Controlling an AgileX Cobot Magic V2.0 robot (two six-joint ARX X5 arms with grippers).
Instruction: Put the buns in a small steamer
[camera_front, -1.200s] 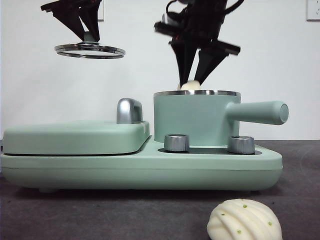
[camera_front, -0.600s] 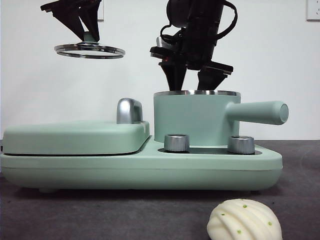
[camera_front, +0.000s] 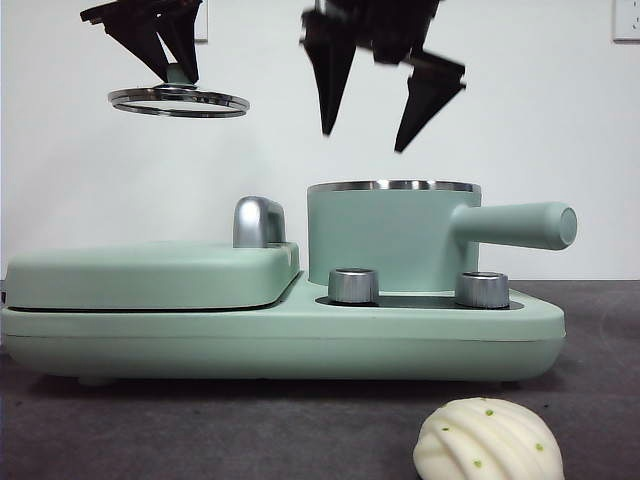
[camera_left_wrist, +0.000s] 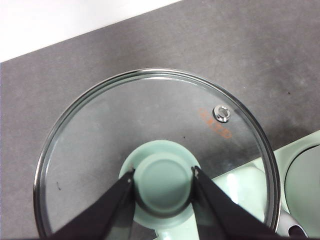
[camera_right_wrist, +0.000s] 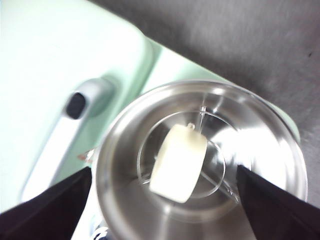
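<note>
The mint-green steamer pot (camera_front: 385, 235) with a steel rim and long side handle stands on the green cooker. The smooth cream bun (camera_right_wrist: 177, 162) lies inside the pot (camera_right_wrist: 280, 170), seen in the right wrist view. My right gripper (camera_front: 365, 140) is open and empty, just above the pot's rim. The ridged white bun with green dots (camera_front: 488, 441) lies on the dark table in front of the cooker. My left gripper (camera_front: 170, 72) is shut on the green knob (camera_left_wrist: 164, 182) of the glass lid (camera_front: 180, 101), held high at the left.
The flat mint-green griddle cover (camera_front: 150, 273) with a chrome handle (camera_front: 258, 221) lies left of the pot. Two steel knobs (camera_front: 353, 285) stand at the cooker's front. A white wall is behind.
My right gripper went down into the pot with the cream bun, let it go, and has risen open above the rim. The left gripper and lid have not moved.
</note>
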